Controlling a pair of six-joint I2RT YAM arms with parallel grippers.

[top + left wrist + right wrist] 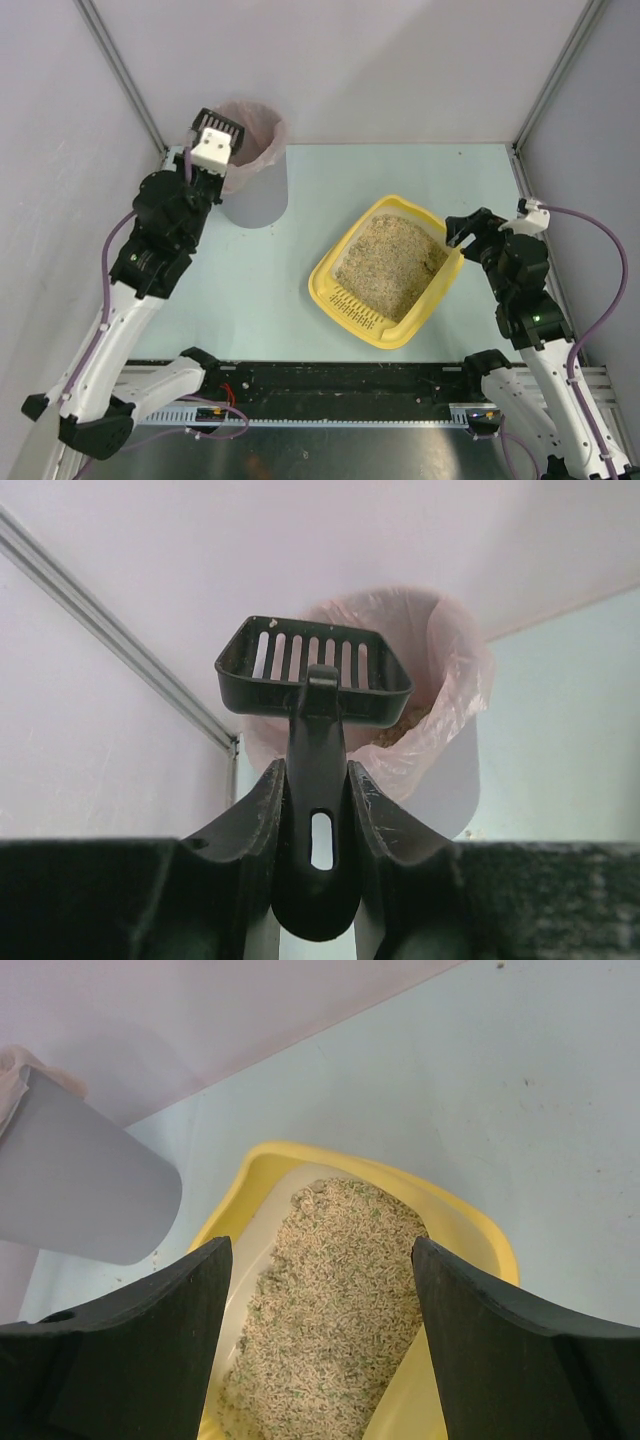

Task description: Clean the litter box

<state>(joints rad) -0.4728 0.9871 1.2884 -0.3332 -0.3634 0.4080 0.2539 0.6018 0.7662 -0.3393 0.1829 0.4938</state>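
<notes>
Your litter box (322, 284) sits on the bench (300, 200) toward 4 o'clock of centre, turned on a diagonal, with its slotted grille edge facing 7 o'clock. Beige litter (392, 265) fills it. Your right hand (462, 235) hangs at the box's 2 o'clock rim with its jaws wide apart and nothing between them; whether it touches the rim is unclear. Your left hand (218, 135) is clamped on the handle of a black slotted scoop (300, 695). The scoop's head is over the 9 o'clock rim of the grey pink-lined bin (255, 190), which stands at the bench's 10 o'clock corner.
</notes>
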